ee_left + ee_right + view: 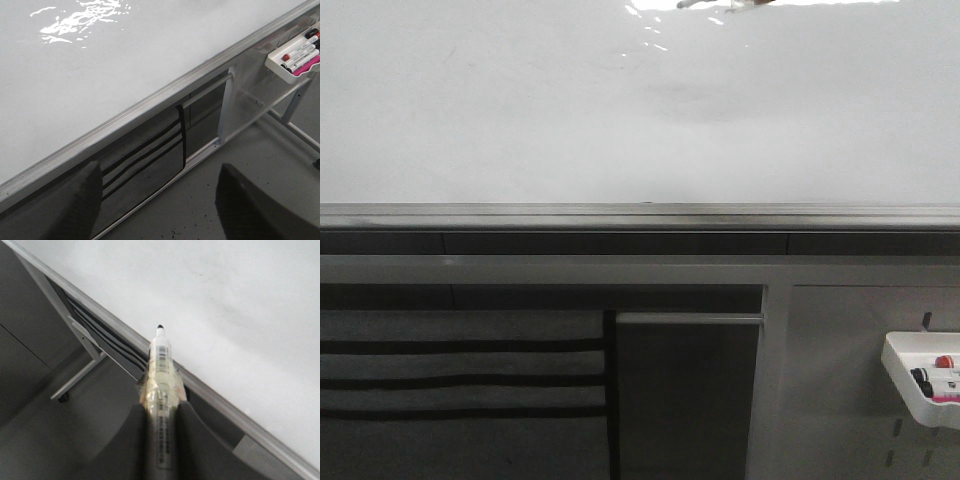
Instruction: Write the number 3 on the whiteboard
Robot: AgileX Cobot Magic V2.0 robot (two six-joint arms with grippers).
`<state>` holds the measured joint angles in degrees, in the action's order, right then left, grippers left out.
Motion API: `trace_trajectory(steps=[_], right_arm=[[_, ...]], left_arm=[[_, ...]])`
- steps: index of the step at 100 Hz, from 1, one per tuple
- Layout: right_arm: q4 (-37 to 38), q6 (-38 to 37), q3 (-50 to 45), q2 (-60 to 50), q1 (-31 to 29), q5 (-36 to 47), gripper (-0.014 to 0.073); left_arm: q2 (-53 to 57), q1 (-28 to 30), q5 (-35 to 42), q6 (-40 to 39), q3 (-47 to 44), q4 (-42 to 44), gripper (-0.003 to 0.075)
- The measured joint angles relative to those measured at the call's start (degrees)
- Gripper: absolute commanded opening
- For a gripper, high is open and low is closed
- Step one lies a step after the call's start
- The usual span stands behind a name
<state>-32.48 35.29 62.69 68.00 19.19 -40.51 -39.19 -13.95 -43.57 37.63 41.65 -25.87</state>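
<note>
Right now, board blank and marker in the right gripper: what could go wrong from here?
1. The marker juts far past the right gripper; its tip hangs over the white board surface, so a low approach could snag it.
2. Pressing on the whiteboard could lever the long marker sideways in the fingers.
3. Glare may hide thin strokes.

whiteboard (520,110): glossy white | rail (620,215): grey | marker (161,365): black tip

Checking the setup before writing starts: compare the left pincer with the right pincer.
The left pincer is open and empty; the right pincer is shut on a marker. The left one hangs over the floor beside the whiteboard; the right one points its marker's uncapped tip at the board's white surface. Both have dark fingers.
</note>
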Motion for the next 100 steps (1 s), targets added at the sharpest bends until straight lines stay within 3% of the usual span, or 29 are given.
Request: trace_trajectory(steps=[18,49,100], right_arm=[[0.95,0.00,8.44,9.93,-0.78,-5.84,-0.0017],[2.25,0.00,18.56,22.42,-0.78,-6.51,-0.0017],[9.23,-7.46,17.89,24.14,-1.28,-10.13,-0.0017]], left_arm=[[0.00,0.00,0.00,0.00,0.00,0.00,0.0451],[0.00,0.00,0.00,0.00,0.00,0.00,0.0450],[0.00,0.00,0.00,0.00,0.00,0.00,0.0451]])
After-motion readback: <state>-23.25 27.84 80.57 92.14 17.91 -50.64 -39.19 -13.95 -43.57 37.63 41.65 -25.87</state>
